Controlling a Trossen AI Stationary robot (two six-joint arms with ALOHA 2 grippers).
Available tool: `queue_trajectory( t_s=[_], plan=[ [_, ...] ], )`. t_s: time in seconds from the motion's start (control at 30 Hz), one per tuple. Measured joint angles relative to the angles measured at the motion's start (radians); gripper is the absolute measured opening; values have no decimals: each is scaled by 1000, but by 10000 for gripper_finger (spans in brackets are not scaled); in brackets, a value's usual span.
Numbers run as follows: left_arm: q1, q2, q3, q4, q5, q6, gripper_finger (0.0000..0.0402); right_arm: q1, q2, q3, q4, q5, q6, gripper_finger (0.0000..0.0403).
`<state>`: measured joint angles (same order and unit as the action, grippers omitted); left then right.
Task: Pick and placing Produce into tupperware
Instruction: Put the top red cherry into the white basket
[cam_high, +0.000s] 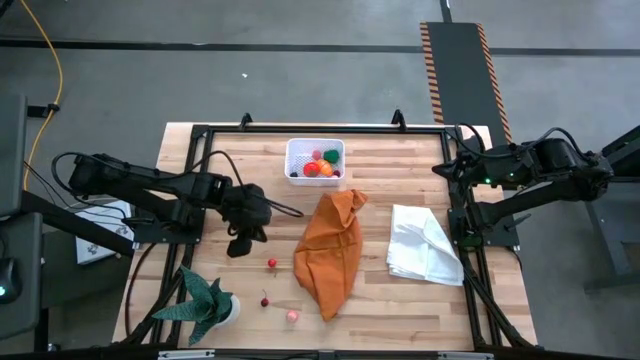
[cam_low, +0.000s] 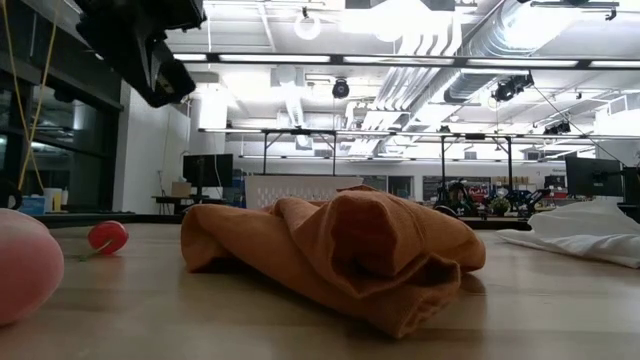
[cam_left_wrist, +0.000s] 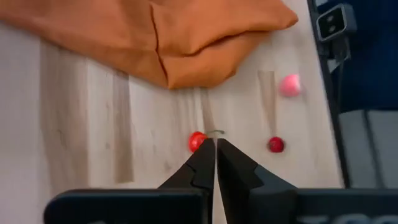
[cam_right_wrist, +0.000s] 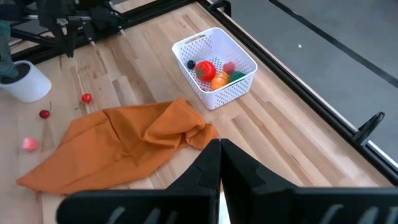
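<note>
The tupperware (cam_high: 297, 152), a white tub with perforated walls, stands at the table's far middle. It holds red, orange, green and dark produce (cam_right_wrist: 212, 71). Three loose pieces lie on the wood near the left front: a red cherry-like piece (cam_high: 272, 264) with a stem, a darker red one (cam_high: 264, 301) and a pink one (cam_high: 292, 316). My left gripper (cam_high: 240, 246) hangs shut above the table, just left of the first red piece (cam_left_wrist: 197, 141), and holds nothing. My right gripper (cam_right_wrist: 219, 144) is shut and empty, raised at the table's right edge.
A crumpled orange cloth (cam_high: 330, 250) lies in the table's middle, right of the loose pieces. A folded white cloth (cam_high: 425, 245) lies right of it. A green spiky potted plant (cam_high: 205, 300) stands at the near left corner. Bare wood (cam_high: 250, 215) lies between the tub and the loose pieces.
</note>
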<state>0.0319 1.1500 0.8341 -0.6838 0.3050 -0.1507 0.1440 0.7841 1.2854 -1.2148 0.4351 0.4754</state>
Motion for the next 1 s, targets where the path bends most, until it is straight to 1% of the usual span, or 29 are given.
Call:
queue_trajectory(
  t_s=[0.1, 0.23, 0.33, 0.4, 0.47, 0.53, 0.67, 0.73, 0.8, 1.0],
  plan=[
    [0, 0, 0, 2, -21, 51, 1, 0, 0, 0, 0, 1, 24, 0],
    [0, 5, 0, 2, -52, 52, 3, 0, 0, 0, 0, 28, 57, 0],
    [1, 14, -1, -8, -106, 40, 1, 0, 0, 0, 0, 45, 82, 0],
    [0, 31, 0, 7, -136, 39, 1, 0, 0, 0, 0, 51, 100, 0],
    [1, 41, -2, 0, -148, 42, 2, 0, 2, 0, 0, 52, 104, 0],
    [0, 59, 0, 28, -166, 52, 2, 0, 3, 0, 0, 53, 104, 0],
    [-6, 95, 0, 39, -150, 153, 1, 0, 8, 1, 0, 64, 104, 0],
    [-10, 109, 0, 11, -136, 218, 2, 0, 9, 1, 0, 68, 113, 0],
    [-28, 124, 0, 9, -114, 265, 2, 0, 10, 1, 0, 72, 131, 0],
    [-81, 137, 0, -16, -115, 404, 4, 0, 22, 1, 0, 79, 185, 0]
  ],
)
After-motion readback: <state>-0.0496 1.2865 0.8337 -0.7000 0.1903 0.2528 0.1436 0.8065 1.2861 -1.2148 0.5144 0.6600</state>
